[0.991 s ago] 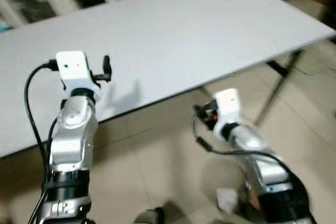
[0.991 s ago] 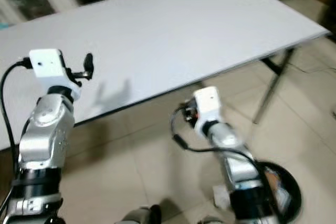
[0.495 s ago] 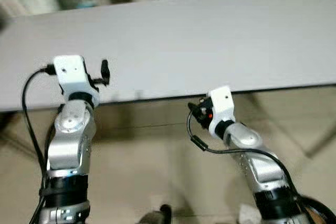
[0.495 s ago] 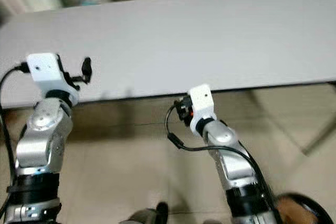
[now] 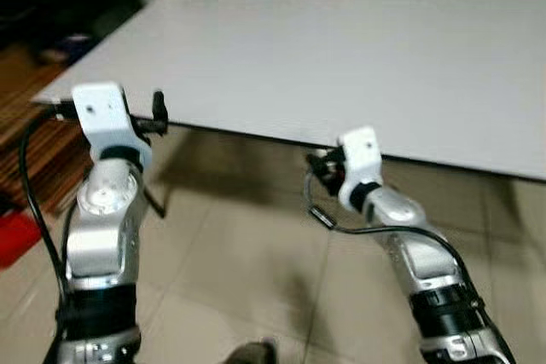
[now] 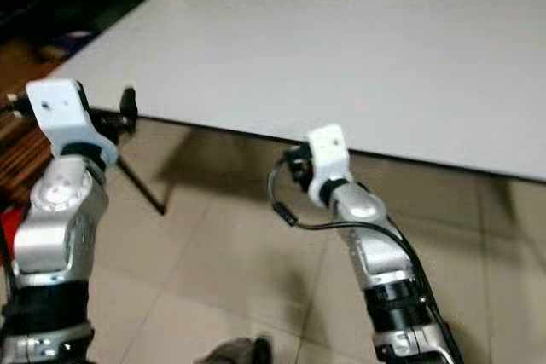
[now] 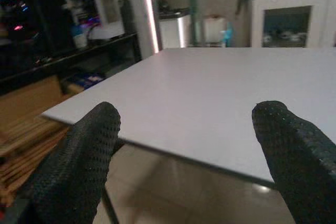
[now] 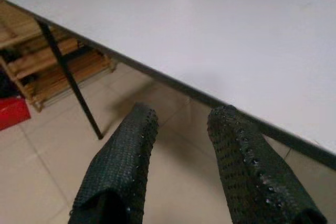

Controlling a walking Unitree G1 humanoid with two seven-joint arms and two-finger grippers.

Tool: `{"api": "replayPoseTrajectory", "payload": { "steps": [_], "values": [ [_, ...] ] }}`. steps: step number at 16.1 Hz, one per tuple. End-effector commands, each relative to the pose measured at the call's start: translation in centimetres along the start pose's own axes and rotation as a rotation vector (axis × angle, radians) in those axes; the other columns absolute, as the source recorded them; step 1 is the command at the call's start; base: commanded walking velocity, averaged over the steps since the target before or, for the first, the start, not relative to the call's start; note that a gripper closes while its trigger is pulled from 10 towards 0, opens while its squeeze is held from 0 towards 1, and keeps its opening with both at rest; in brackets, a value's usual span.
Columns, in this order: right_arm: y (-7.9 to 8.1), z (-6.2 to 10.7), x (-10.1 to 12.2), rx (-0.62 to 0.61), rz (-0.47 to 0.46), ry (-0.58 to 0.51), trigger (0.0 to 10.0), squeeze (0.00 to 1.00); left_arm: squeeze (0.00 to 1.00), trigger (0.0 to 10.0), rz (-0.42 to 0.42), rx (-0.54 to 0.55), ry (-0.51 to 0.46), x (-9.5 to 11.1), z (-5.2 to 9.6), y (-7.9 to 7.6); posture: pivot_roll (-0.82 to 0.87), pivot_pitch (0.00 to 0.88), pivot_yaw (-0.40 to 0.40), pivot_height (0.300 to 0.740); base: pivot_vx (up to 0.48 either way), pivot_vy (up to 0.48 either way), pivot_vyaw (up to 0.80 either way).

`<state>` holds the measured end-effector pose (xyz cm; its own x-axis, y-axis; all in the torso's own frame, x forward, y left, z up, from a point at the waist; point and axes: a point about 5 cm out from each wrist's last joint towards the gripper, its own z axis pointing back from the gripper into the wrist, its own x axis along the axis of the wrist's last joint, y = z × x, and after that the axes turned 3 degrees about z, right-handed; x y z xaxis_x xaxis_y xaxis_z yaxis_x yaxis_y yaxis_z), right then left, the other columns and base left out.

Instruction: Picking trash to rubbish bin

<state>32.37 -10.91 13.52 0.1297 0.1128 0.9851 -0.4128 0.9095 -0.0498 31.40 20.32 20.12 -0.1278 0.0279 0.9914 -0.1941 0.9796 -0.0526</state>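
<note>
My view has swung leftward: the white table (image 5: pixel 358 49) now fills the frame from ten to three o'clock, its black leg (image 6: pixel 136 178) at nine. The bin and the scrap seen at five o'clock a second ago have slid out of frame, so I am turning away to hunt more trash. My left gripper (image 7: pixel 191 156) hangs spread wide, empty. My right gripper (image 8: pixel 178 156) is slightly parted, empty.

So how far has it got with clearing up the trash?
Nothing looks done from here. Both hands are open and hold nothing: the left hand is raised near the corner of the white table, the right hand is just below its front edge. What is left: finding trash, picking it up and binning it.
</note>
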Motion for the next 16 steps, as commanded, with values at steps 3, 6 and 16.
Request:
{"api": "replayPoseTrajectory", "payload": {
  "steps": [3,6,16],
  "values": [
    [1.0,-0.8,2.6,-0.005,-0.015,-0.129,10.0,0.0,0.0,10.0,0.024,0.054,0.058,-1.6,0.9,0.4,-0.05,0.091,0.106,0.74,0.0,0.0,0.52],
    [1.0,-1.1,2.9,-0.024,-0.038,-0.156,10.0,0.0,0.0,10.0,0.055,0.074,0.141,-4.1,3.2,0.4,-0.04,0.088,0.092,0.74,0.0,0.0,0.23],
    [2.8,-1.7,2.4,-0.013,-0.095,-0.176,10.0,0.0,0.0,10.0,-0.005,0.034,0.092,-2.7,3.4,0.2,-0.01,0.083,0.129,0.74,0.0,0.0,0.52]
  ]
}}
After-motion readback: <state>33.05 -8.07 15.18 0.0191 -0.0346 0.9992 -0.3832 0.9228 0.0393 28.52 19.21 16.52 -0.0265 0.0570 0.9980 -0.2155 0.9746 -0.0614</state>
